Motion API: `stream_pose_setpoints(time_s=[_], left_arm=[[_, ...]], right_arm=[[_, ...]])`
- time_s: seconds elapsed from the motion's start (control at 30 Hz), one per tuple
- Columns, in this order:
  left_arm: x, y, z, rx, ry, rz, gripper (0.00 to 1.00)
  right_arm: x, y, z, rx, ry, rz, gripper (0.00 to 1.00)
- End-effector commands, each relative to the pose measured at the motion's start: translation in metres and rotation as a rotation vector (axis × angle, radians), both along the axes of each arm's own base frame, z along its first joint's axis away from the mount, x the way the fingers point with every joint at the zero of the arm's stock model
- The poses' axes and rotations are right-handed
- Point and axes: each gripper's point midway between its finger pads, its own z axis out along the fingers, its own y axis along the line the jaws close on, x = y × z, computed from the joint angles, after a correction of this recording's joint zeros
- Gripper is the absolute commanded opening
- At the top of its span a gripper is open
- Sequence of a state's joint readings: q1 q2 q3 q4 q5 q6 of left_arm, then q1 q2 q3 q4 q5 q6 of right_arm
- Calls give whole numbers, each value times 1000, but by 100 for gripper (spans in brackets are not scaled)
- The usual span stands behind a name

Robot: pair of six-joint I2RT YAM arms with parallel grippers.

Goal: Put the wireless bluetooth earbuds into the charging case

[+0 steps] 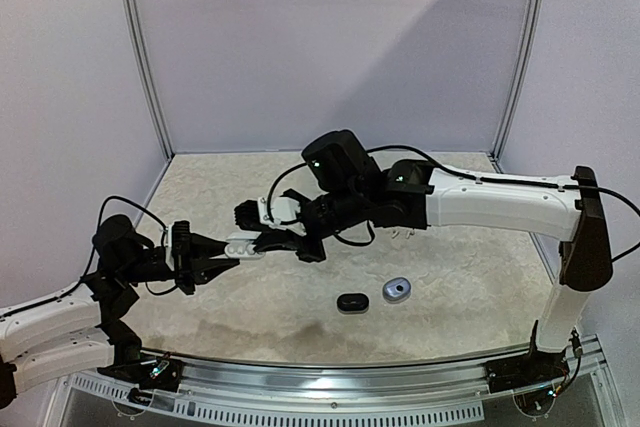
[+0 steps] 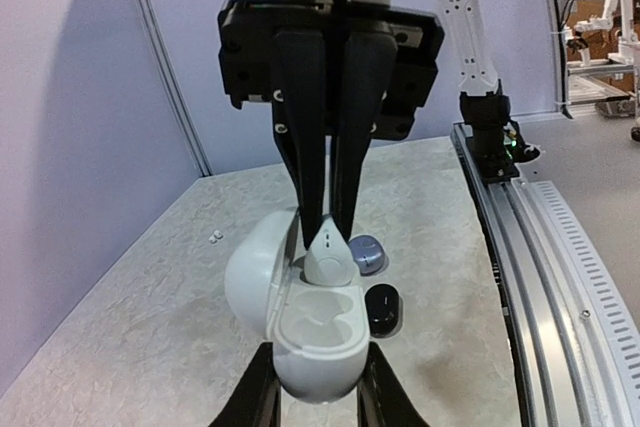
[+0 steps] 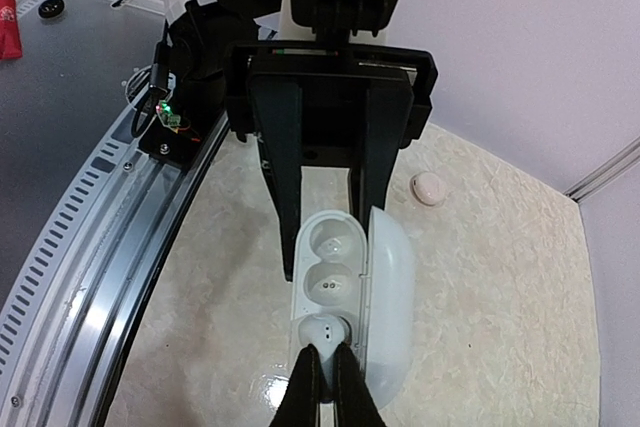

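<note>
Top view: left gripper (image 1: 222, 257) clamped on the open white charging case (image 1: 243, 247), held aloft over the table's (image 1: 470, 267) left half; right gripper (image 1: 268, 243) meets it from the right.
Left wrist view: right gripper pinches a glossy white earbud (image 2: 327, 255) at the case's far end; the case's long axis runs claw to claw.
Right wrist view: earbud (image 3: 325, 329) directly beneath the claw; lid (image 3: 390, 287) swung aside.
Judgement: a short straight push should seat it.
</note>
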State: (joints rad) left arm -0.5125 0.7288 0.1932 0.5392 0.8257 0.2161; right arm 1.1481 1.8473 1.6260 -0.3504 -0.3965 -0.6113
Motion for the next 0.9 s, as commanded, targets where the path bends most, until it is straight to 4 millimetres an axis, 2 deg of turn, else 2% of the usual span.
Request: stream_pose_setpoints(time_s=[0.0, 0.2, 0.43, 0.57, 0.7, 0.87], left_arm=[[-5, -2, 1, -17, -6, -13, 0], [-4, -1, 2, -19, 0, -9, 0], [-2, -1, 0, -21, 25, 5, 0], [4, 1, -2, -33, 79, 41, 0], [9, 2, -4, -47, 144, 68, 0], [12, 2, -5, -52, 177, 79, 0]], right_arm=[[7, 7, -5, -9, -18, -42, 0], [10, 7, -4, -10, -22, -58, 20], [11, 5, 6, 9, -21, -73, 24], [6, -4, 34, 61, -23, -79, 24], [4, -23, 80, 164, 5, -69, 26], [8, -47, 119, 251, 55, -75, 30]])
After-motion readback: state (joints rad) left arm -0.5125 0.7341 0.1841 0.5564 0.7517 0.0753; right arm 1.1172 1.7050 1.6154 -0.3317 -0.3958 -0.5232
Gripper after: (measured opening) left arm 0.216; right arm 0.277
